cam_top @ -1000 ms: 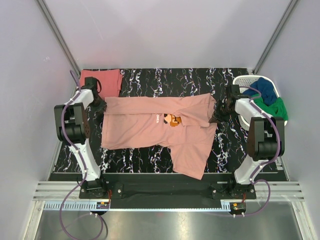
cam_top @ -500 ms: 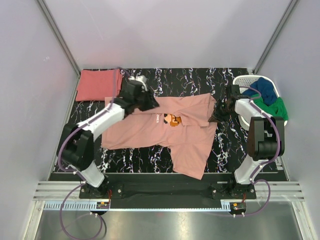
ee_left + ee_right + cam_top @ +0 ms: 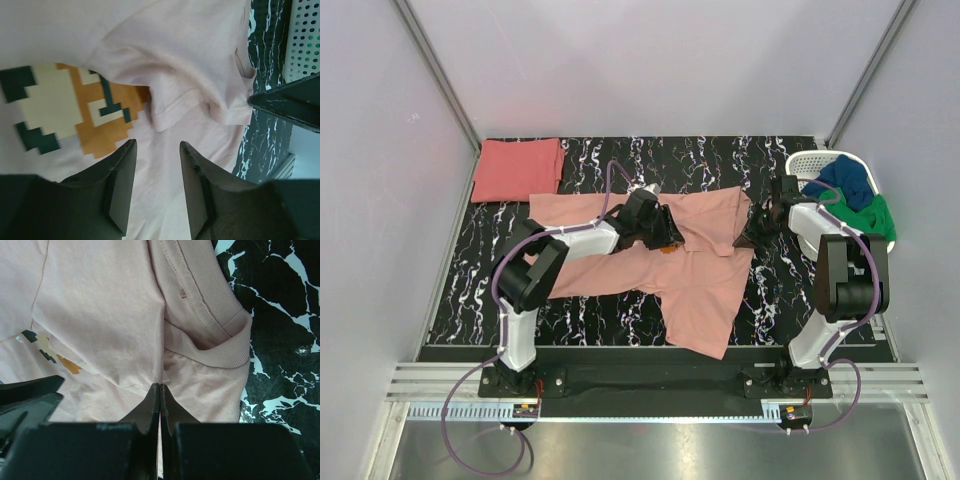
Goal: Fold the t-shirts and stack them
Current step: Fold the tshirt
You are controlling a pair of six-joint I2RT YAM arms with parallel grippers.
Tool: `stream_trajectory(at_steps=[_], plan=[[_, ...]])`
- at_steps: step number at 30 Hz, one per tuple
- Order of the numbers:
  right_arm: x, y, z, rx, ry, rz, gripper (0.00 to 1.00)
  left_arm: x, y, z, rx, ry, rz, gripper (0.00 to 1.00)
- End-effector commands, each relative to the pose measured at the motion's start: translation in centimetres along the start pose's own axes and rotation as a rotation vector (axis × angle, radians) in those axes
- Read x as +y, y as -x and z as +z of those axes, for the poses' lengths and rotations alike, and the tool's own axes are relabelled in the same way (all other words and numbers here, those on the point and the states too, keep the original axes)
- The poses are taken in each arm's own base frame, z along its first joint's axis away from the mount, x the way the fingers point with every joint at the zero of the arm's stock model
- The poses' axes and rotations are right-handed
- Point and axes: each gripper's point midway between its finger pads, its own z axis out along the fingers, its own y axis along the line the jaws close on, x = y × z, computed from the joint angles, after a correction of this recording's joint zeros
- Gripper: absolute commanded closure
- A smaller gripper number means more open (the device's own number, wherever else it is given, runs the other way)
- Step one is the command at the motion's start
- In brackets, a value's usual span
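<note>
Surface: a black, white-veined table (image 3: 720, 160) stood between pale walls; a white basket (image 3: 800, 162) at its right edge held blue and green clothes.
T-shirts: the pale pink t-shirt (image 3: 700, 290) lay spread mid-table; the coral-red t-shirt (image 3: 517, 170) sat folded at the far-left corner.
Left gripper (image 3: 156, 147): jaws were apart above the pink cloth, beside its pixel print (image 3: 65, 115), which the overhead view mostly hid.
Right gripper (image 3: 159, 387): fingers were pinched together on a pink fold by the collar.
Change: the left arm had swung from the shirt's left edge to its middle, jaws widening.
</note>
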Motion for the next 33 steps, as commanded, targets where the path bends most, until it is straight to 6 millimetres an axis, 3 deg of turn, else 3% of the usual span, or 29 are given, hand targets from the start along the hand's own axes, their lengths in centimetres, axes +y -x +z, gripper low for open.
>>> stream_trajectory(at_steps=[1,8,9,16,33], plan=[[1.6,0.9,-1.3,-0.052,0.069,-0.007,1.00,-3.6,2.2,0.7,-0.093,-0.110,-0.032,0.55],[1.9,0.8,-1.4,-0.051,0.084,-0.010,1.00,-4.6,2.1,2.5,-0.108,-0.117,-0.030,0.54],[2.0,0.8,-1.4,-0.049,0.087,-0.010,1.00,-3.7,1.7,2.9,-0.095,-0.074,-0.041,0.54],[2.3,1.1,-1.9,-0.060,0.092,-0.015,1.00,-2.2,1.9,2.9,-0.140,-0.005,-0.079,0.53],[2.4,1.2,-1.9,-0.061,0.093,-0.014,1.00,-1.7,1.1,4.3,-0.112,0.035,-0.106,0.60]])
